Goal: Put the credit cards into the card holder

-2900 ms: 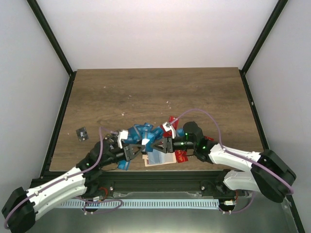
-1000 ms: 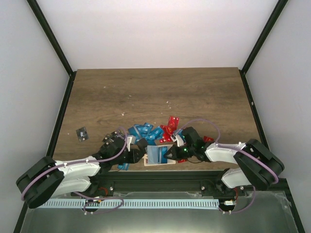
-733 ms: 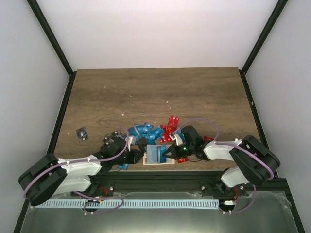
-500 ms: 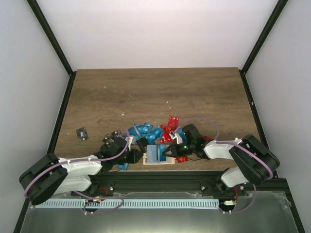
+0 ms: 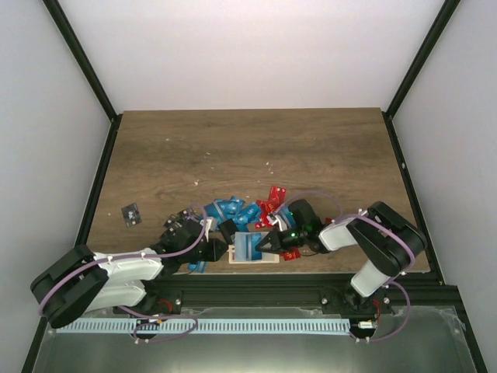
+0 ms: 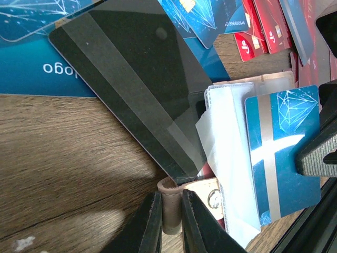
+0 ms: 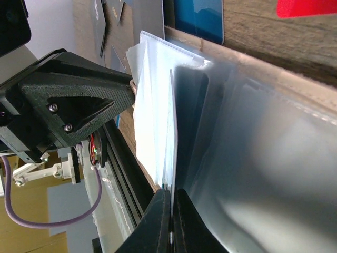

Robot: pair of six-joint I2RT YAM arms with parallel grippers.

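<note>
The pale beige card holder [image 5: 269,260] lies open at the table's near edge, its clear sleeves [image 6: 226,153] fanned up. My left gripper [image 6: 171,199] is closing on the holder's beige snap tab [image 6: 172,211]. In my right gripper [image 7: 172,192], which is shut, is a blue credit card [image 6: 279,153], seen edge-on [image 7: 172,132] against the clear sleeves [image 7: 247,158]. From above, that blue card [image 5: 248,245] stands over the holder between the left gripper [image 5: 220,249] and the right gripper [image 5: 264,242]. A black card [image 6: 131,89] lies beside the tab.
Blue cards [image 5: 233,210] and red cards [image 5: 272,196] are piled just behind the holder. One small black card [image 5: 132,214] lies alone at the left. The table's front rail [image 5: 256,281] runs right under both grippers.
The left jaws have closed in on the holder's tab. The right arm has drawn in closer, and the blue card has come down over the holder.
</note>
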